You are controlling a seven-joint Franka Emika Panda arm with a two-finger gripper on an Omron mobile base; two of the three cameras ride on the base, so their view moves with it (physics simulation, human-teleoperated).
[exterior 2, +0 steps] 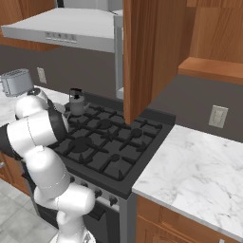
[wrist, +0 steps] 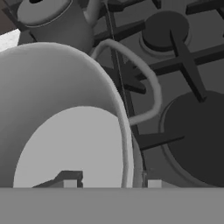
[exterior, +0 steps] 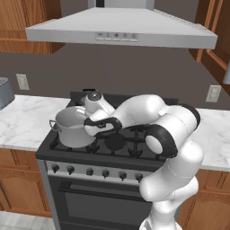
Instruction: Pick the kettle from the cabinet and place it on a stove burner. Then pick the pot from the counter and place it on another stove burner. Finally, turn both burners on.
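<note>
Kitchen backdrop, grey wall and brown wood.
A grey hood hangs over the range, wall dark grey behind it, white outlets either side, wood cupboards above, pale floor tiles below.

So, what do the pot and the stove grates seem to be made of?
The pot looks like brushed steel: an even grey with a pale, smooth inside and thin loop handles. The grates look like cast iron or a similar dark metal: matte black, thick bars, no shine. As the scene is rendered, this is only the look.
</note>
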